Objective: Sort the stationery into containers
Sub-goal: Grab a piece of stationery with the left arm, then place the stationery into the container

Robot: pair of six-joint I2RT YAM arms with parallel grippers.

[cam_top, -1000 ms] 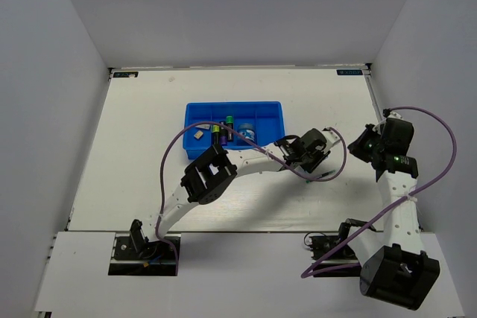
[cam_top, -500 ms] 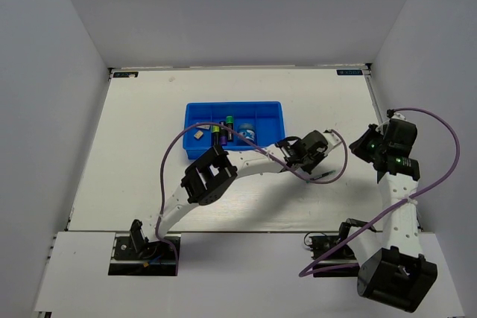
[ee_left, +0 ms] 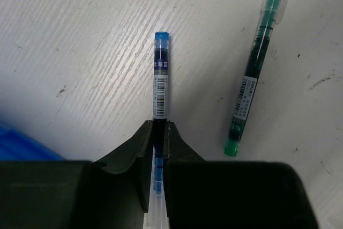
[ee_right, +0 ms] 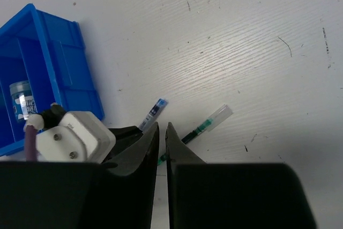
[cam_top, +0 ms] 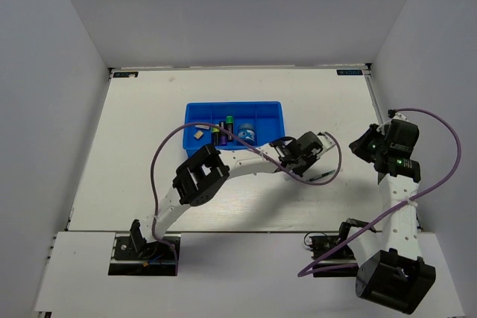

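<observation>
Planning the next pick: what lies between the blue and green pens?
Only bare table between blue pen and green pen, in the left wrist view.

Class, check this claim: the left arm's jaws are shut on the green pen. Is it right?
No. The left gripper has its jaws shut on the blue pen, as the left wrist view shows; the green pen lies free beside it.

White wood-grain table (cam_top: 134, 147) (scuffed with dark specks), plain grey walls (cam_top: 223, 13) on three sides
</observation>
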